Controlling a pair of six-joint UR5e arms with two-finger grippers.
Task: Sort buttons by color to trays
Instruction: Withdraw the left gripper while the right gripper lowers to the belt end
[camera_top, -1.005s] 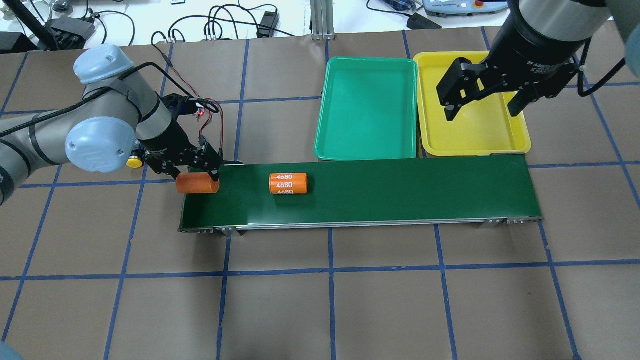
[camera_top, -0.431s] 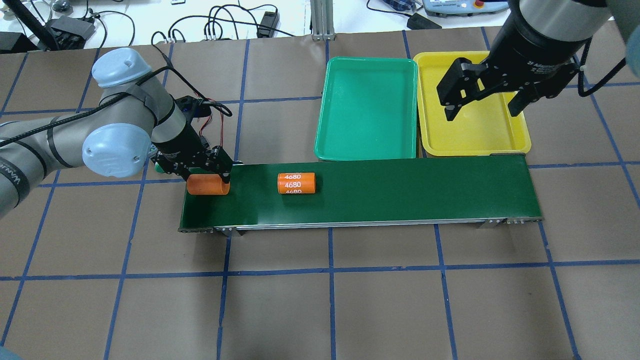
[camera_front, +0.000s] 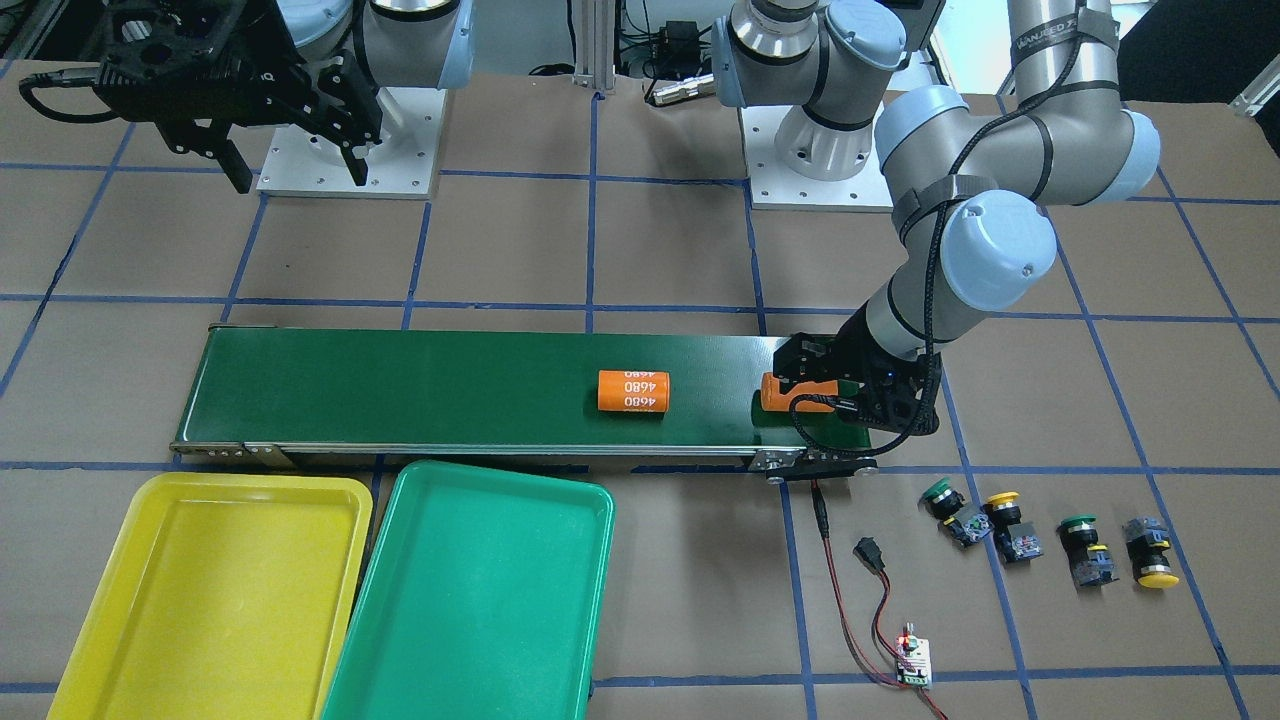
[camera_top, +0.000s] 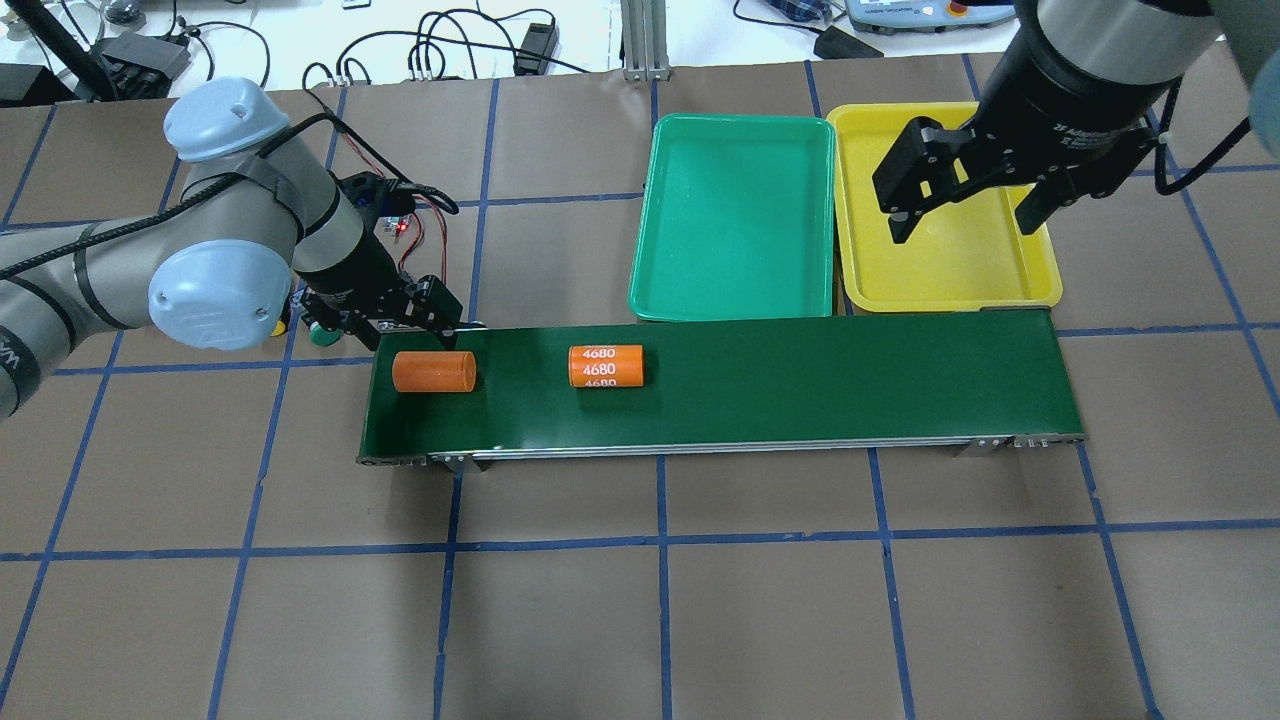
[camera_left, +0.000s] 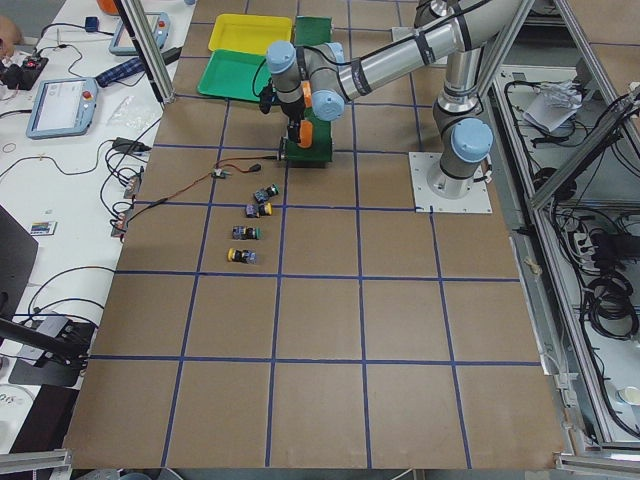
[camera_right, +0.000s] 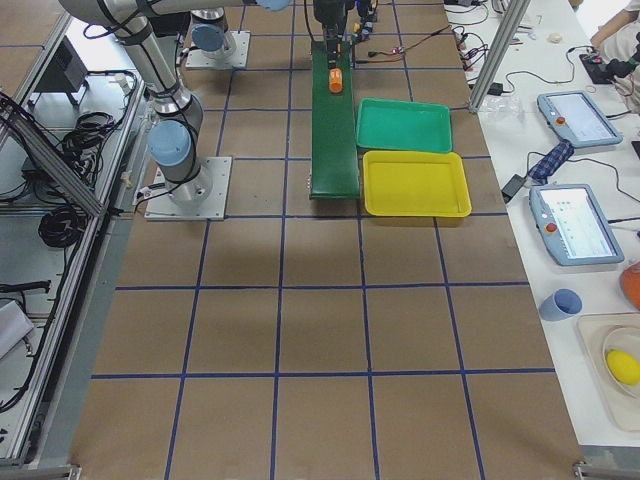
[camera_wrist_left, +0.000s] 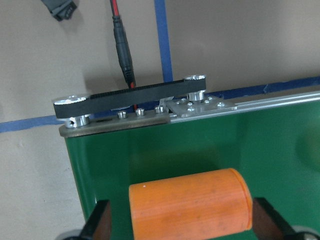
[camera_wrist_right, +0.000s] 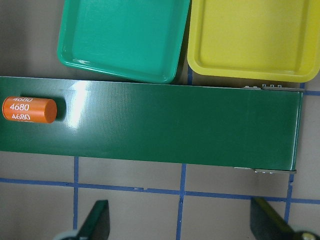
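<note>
1. Your left gripper (camera_wrist_left: 182, 222) sits low at the left end of the long dark-green conveyor belt (camera_top: 800, 390). Its jaws stand apart, 1 finger at either end of a plain orange cylinder (camera_top: 433, 371) lying on its side on the belt. The left wrist view shows a narrow gap at each end, so nothing is clamped.

2. Your right gripper (camera_top: 968, 218) hangs high over the table, across the belt from the yellow shallow rectangular plastic tray (camera_top: 960, 275), jaws spread wide and holding nothing.

3. The green shallow rectangular plastic tray (camera_top: 735, 215) lies just beside the yellow tray. Both run along the belt's far edge, toward its right end.

4. A second orange cylinder printed "4680" (camera_top: 606, 366) lies on its side on the belt, apart from the plain one and nearer the trays.

5. You find the 4 small black-bodied push-button switches on the brown paper table top (camera_top: 640, 620), past the belt's left end on the far side and well apart from both trays. They lie on their sides in a loose row: button 1 (camera_front: 950, 505), green cap; button 2 (camera_front: 1008, 520), yellow cap; button 3 (camera_front: 1085, 545), green cap; button 4 (camera_front: 1150, 555), yellow cap.

6. A small circuit board with a red light (camera_front: 915, 662) lies near the buttons, with red and black wires running from it.
</note>
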